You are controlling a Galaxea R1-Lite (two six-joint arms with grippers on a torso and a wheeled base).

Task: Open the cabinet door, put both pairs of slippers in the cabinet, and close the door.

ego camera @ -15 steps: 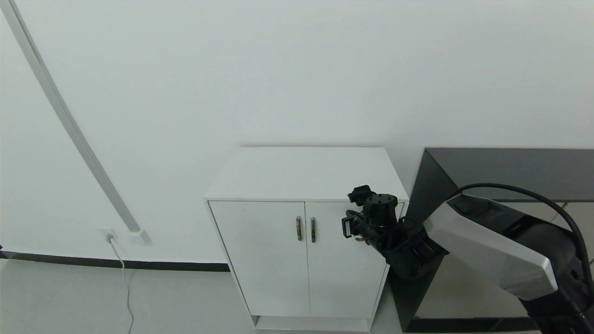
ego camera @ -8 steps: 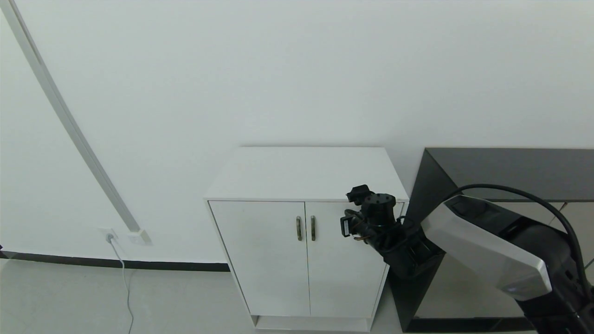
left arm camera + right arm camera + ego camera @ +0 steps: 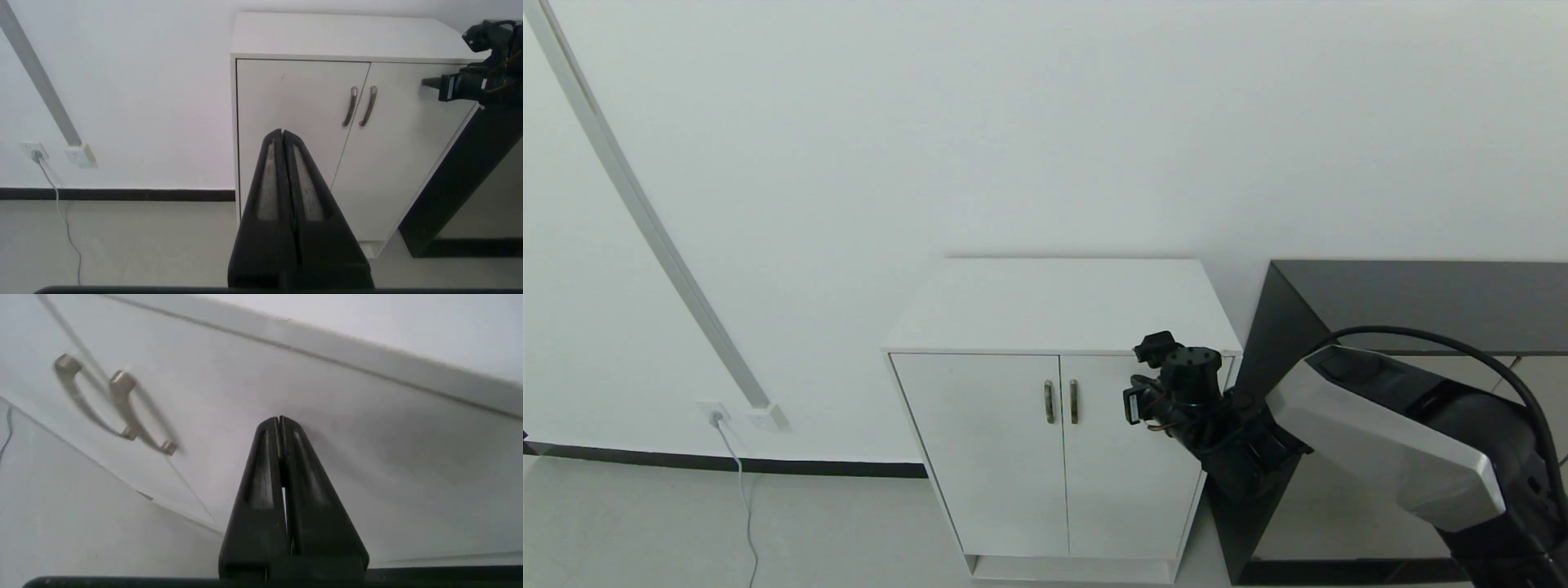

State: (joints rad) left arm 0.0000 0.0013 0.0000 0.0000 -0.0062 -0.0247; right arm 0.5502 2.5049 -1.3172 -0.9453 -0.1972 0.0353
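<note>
White cabinet [image 3: 1013, 457] stands against the wall, both doors shut, twin handles [image 3: 1049, 403] meeting at the centre seam. The right gripper [image 3: 280, 420], jaws clenched on nothing, hovers close to the right door, right of the handles. The left gripper [image 3: 282, 133], likewise clamped empty, hangs nearer, facing the left door.

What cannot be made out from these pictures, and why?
- Inside of the cabinet: hidden behind its shut doors, head view.
- Whether the right gripper touches the doors: its own fingers cover the contact, right wrist view.
- Dark unit beside the cabinet: partly covered by the right arm, cut by the right edge, head view.
</note>
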